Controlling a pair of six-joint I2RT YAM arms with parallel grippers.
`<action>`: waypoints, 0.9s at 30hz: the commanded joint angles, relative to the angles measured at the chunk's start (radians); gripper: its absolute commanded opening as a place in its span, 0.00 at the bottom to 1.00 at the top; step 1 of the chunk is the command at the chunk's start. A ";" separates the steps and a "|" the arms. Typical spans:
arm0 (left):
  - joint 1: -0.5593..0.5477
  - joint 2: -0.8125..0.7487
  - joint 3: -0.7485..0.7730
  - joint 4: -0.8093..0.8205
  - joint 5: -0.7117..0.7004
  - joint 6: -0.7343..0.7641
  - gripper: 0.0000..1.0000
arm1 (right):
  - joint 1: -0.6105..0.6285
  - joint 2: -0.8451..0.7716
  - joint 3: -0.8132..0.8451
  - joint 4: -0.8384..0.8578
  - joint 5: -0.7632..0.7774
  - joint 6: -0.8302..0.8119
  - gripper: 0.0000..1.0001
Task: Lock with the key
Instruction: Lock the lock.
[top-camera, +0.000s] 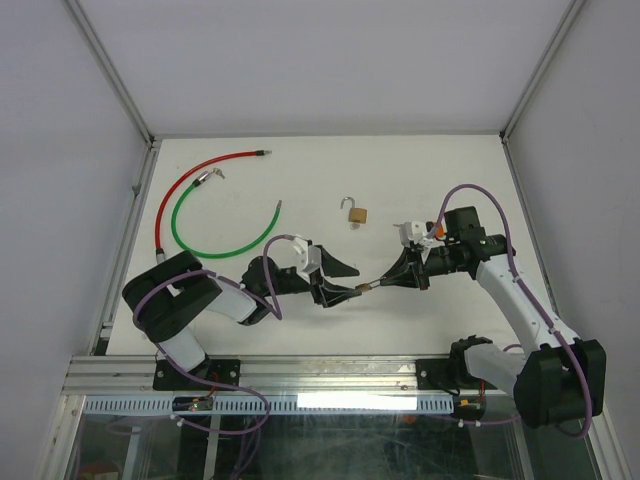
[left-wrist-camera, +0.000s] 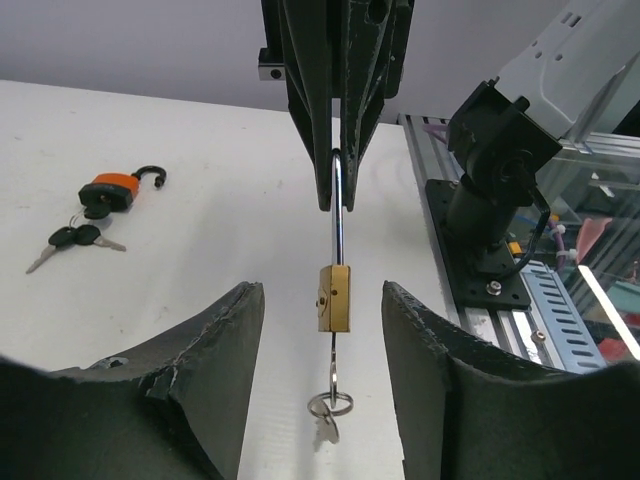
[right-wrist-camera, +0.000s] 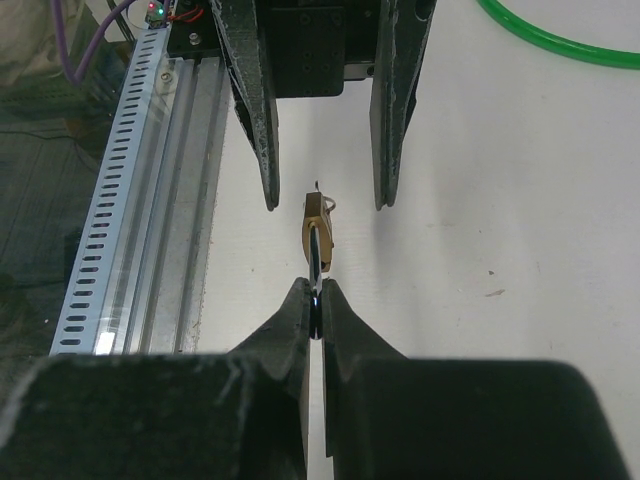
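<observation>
1. held clear of the tabletop (top-camera: 300, 180), near the middle of its near edge: a small brass padlock (left-wrist-camera: 334, 298), squarish yellow-metal body seen edge-on from the left wrist.
2. long silver shackle (left-wrist-camera: 338, 215) running from the body into the right gripper (right-wrist-camera: 318, 300), whose fingers are pinched tight on its bend; snapped home or loose, cannot tell.
3. hanging below the body: a key ring (left-wrist-camera: 330, 404) with a small key (left-wrist-camera: 326, 429); whether a key sits in the keyhole, cannot tell.
4. left gripper (left-wrist-camera: 322, 300) with fingers (left-wrist-camera: 215, 340) spread, one on each side of the padlock body, a gap on both sides, touching nothing.
5. near the centre of the tabletop, lying apart: a second brass padlock (top-camera: 356, 213), shackle swung open.
6. toward the right edge, beside the right arm: an orange padlock (left-wrist-camera: 107, 192), shackle open, black-headed keys (left-wrist-camera: 70, 238) just beside it.
7. at the far left corner: a red cable (top-camera: 185, 185) curved around a green cable (top-camera: 225, 243).
</observation>
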 joint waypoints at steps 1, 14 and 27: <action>-0.020 -0.019 0.037 0.002 -0.039 0.057 0.51 | 0.009 -0.003 0.024 0.016 -0.054 -0.018 0.00; -0.043 -0.018 0.063 -0.064 -0.033 0.079 0.47 | 0.015 0.000 0.023 0.019 -0.052 -0.016 0.00; -0.050 -0.021 0.058 -0.086 -0.028 0.090 0.45 | 0.021 0.003 0.023 0.021 -0.046 -0.015 0.00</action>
